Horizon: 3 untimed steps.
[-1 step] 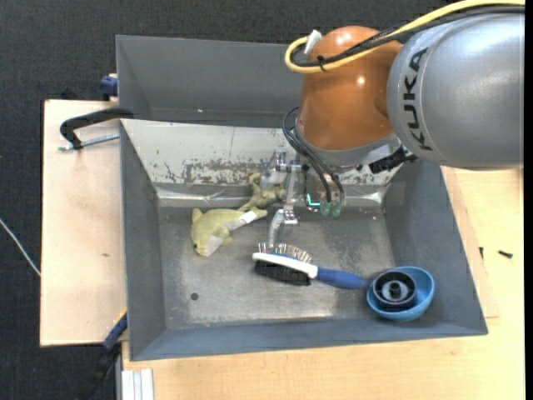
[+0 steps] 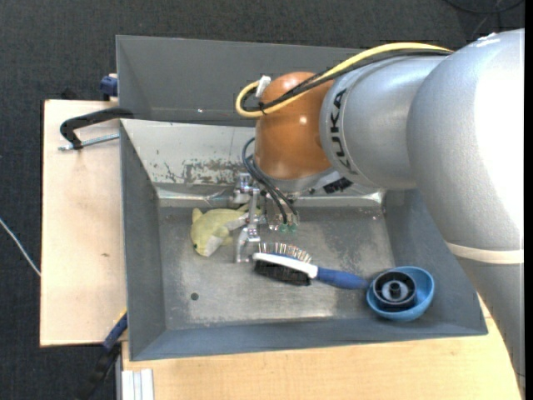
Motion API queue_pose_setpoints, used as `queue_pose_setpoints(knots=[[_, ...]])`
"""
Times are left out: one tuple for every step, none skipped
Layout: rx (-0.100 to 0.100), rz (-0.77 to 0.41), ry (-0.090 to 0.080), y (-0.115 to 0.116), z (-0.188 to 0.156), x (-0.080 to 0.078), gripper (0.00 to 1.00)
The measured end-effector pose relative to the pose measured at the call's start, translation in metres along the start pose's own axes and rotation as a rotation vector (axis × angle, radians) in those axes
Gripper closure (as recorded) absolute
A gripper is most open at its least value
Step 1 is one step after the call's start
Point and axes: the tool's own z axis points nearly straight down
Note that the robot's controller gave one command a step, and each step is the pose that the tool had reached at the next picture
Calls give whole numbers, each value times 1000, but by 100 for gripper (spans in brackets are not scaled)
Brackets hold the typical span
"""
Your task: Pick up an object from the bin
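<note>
Presently the gripper [image 2: 250,223] is seen low in the middle of the bin [image 2: 166,307], between a yellow lump [image 2: 210,229] and a brush [image 2: 287,269]; its state cannot be told. Both could be caught together, or the lump nudged aside, if closure is off-centre.

The grey metal bin [image 2: 208,298] under me has a scuffed floor with three things lying on it. A pale yellow crumpled lump [image 2: 212,229] lies near the back wall. A blue-handled brush [image 2: 300,272] with dark bristles lies mid-floor, and a round blue cap [image 2: 401,292] sits at its handle's end.
</note>
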Motion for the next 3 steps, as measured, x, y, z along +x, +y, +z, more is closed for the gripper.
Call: queue_pose_setpoints(knots=[[-5, 197, -9, -22, 11, 11, 0], [-3, 200, -15, -23, 10, 10, 100], [-4, 188, -18, -18, -88, 10, 100]])
